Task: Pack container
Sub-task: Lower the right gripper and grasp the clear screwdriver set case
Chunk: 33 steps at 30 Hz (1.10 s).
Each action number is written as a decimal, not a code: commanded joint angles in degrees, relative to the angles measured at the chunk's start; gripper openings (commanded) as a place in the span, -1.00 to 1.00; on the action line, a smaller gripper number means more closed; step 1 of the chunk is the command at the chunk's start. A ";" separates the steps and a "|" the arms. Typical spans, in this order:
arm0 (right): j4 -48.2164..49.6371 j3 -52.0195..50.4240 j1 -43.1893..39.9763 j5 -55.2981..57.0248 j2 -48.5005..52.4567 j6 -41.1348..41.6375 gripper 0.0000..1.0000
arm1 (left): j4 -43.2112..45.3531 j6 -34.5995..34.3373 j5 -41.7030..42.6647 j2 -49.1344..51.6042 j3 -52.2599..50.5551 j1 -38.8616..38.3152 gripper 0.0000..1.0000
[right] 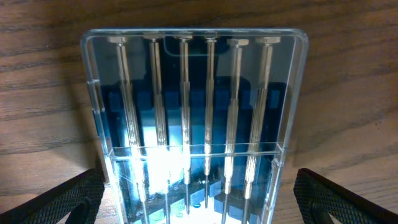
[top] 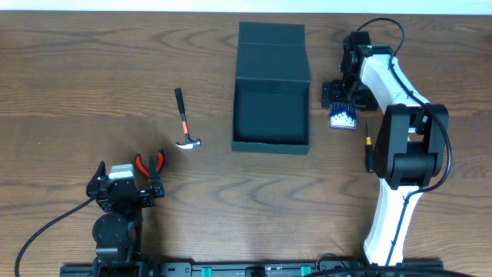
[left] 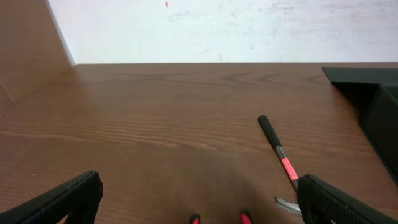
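The container (top: 270,115) is a dark, nearly black square box standing open at the table's middle, its flap lid (top: 270,45) folded back. Its edge shows at the right of the left wrist view (left: 373,99). My right gripper (top: 342,96) is open just right of the box. Its fingers straddle a small clear and blue case of screwdrivers (top: 343,118) without gripping it. In the right wrist view the case (right: 193,106) lies between the spread fingers (right: 199,205). My left gripper (top: 129,177) is open and empty near the front left, also seen in its own view (left: 199,199).
A hammer (top: 184,123) with a black and red handle lies left of the box, also in the left wrist view (left: 280,155). Red-handled pliers (top: 150,163) lie just ahead of the left gripper, their handle tips (left: 221,218) showing. A wall borders the table's far edge.
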 commanded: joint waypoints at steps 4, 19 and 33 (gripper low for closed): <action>0.24 0.42 -0.33 -0.70 0.66 -0.68 0.98 | -0.66 0.76 0.17 -0.07 -1.57 -0.13 0.97; 1.95 -4.22 -2.40 -0.70 0.74 -0.72 0.99 | -0.66 0.76 0.17 -0.07 -1.57 -0.13 0.97; 3.06 -5.75 -1.92 -3.96 0.74 -2.21 0.99 | -0.63 0.76 0.17 -0.07 -1.57 -0.13 0.97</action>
